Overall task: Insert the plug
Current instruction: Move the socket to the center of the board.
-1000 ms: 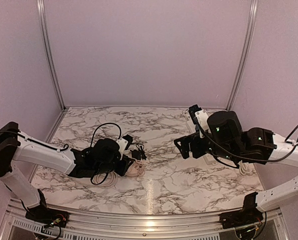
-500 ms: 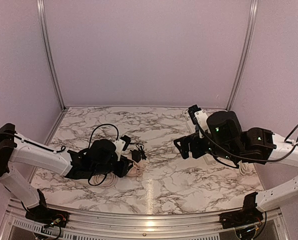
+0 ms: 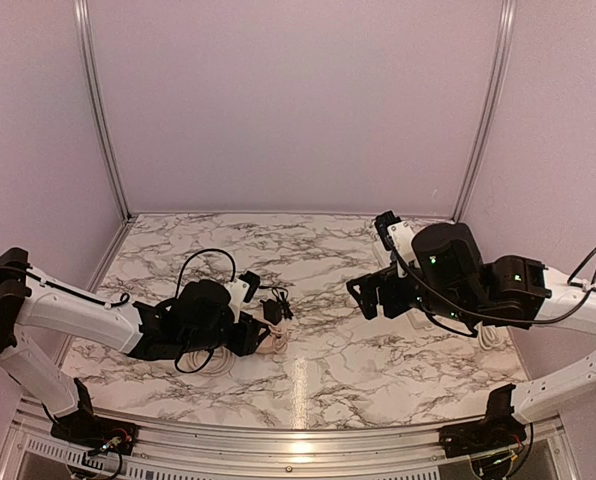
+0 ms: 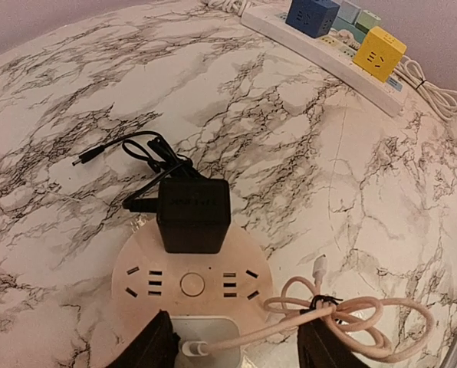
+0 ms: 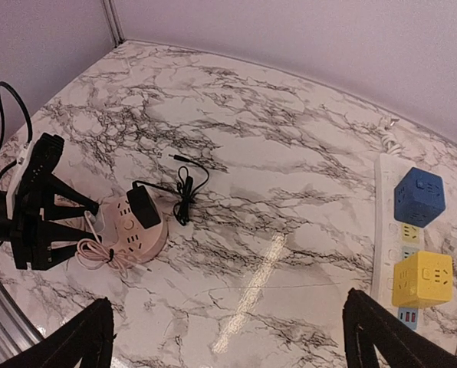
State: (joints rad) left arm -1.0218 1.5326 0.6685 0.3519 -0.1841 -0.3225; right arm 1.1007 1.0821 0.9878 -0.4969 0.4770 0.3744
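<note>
I see the black plug [image 4: 194,215] standing on the far side of the round socket hub [image 4: 136,280], on the left half of the marble table [image 4: 328,176]. My left arm [image 3: 78,315] stretches low across the table. Its left gripper [image 4: 240,349] sits over the hub's near edge, which the wrist view cuts off. The plug's prongs are hidden. The fingers [image 4: 156,349] stand apart, clamping nothing. The right gripper [image 5: 232,337] hovers high, spread wide, empty.

Soft, even light from overhead, one bright glare streak on the near marble tabletop [image 3: 300,385], wrist views bowed at edges, focus sharp.
</note>
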